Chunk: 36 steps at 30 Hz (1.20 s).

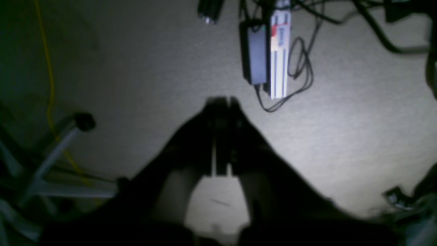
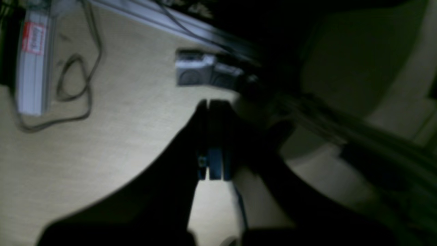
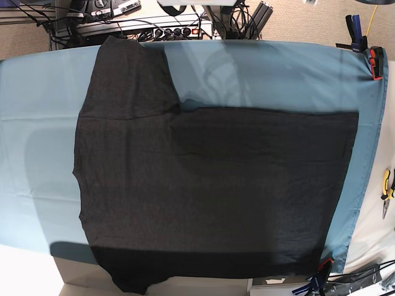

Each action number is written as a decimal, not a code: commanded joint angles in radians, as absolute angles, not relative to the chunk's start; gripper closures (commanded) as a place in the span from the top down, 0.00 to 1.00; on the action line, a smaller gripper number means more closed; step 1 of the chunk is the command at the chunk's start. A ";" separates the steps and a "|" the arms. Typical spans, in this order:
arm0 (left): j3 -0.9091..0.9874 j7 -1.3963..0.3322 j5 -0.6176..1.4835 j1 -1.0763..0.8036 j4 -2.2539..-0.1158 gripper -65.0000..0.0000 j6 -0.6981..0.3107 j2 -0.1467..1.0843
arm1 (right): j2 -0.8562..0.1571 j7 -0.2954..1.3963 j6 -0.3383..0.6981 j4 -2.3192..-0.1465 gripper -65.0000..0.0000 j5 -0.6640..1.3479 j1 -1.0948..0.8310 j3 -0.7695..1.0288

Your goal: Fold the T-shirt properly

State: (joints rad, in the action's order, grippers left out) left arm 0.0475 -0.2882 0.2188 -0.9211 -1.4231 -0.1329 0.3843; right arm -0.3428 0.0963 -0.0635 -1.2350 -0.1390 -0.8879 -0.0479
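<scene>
left black gripper (image 1: 221,102): fingers pressed together, empty, above grey floor (image 1: 143,68) | right black gripper (image 2: 213,104): fingers together, empty | large charcoal cotton T-shirt (image 3: 210,191): spread flat, plain side up, on teal table cloth (image 3: 37,123), one sleeve toward far edge

Three views: one overhead, two from my wrists

My base camera looks straight down on the desk (image 3: 37,123). Both wrist cameras ride close behind each gripper, facing the floor, and seem to share the same white power strip (image 1: 280,51), though blurred.
</scene>
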 commanded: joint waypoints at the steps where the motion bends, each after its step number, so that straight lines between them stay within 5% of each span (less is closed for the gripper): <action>1: 0.051 -0.287 0.218 -0.976 -1.486 0.00 -0.141 0.404 | -0.363 0.082 -0.088 -1.284 0.00 -0.148 -0.936 -0.042; 14: 0.051 -0.492 0.047 -1.288 -2.320 0.00 -0.140 0.484 | -0.449 0.121 -0.447 -1.660 0.00 -0.549 -1.280 -0.037; 18: 0.051 -0.425 0.044 -1.308 -2.356 0.00 -0.139 0.488 | -0.446 0.134 -0.569 -1.689 0.00 -0.595 -1.303 -0.037; 23: 0.050 -0.456 0.057 -1.228 -2.356 0.00 -0.143 0.488 | -0.445 0.129 -0.578 -1.765 0.00 -0.476 -1.291 0.005; 27: 0.050 -0.456 0.123 -1.177 -2.356 0.00 -0.143 0.480 | -0.423 0.098 -0.482 -1.846 0.00 -0.253 -1.264 0.083; 36: 0.050 -0.454 0.258 -1.051 -2.356 0.00 -0.185 0.432 | -0.271 0.198 0.030 -2.015 0.00 0.398 -1.139 0.280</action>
